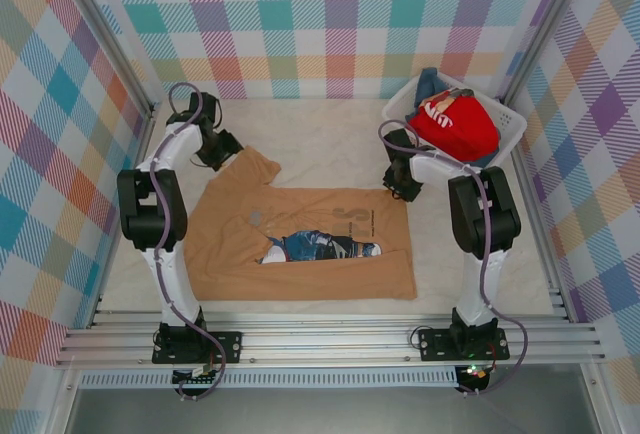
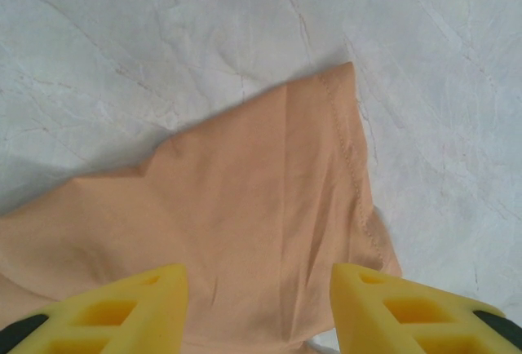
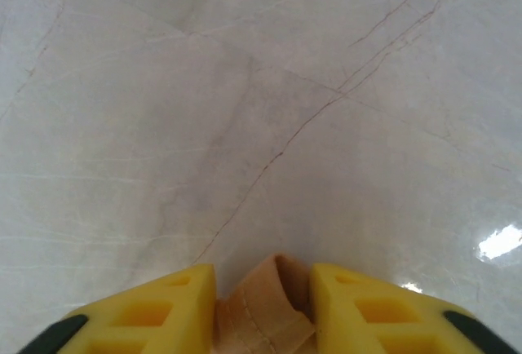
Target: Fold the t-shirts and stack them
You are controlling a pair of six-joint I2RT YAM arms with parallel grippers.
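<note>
The tan shirt [image 1: 300,244] lies flat, print up, mid-way across the table [image 1: 330,139], with an arm at each far corner, I judge so that edge can be lifted for a fold. The right gripper [image 3: 263,301] is closing on a bunched edge of cloth at the far-right corner, while the left gripper [image 2: 257,309] hangs with jaws apart over the far-left sleeve, gripping nothing. Bare table lies beyond the far edge — only the right side is crowded, where the basket [image 1: 512,134] with the red shirt [image 1: 455,124] and blue shirt [image 1: 430,82] sits just beside that arm.
</note>
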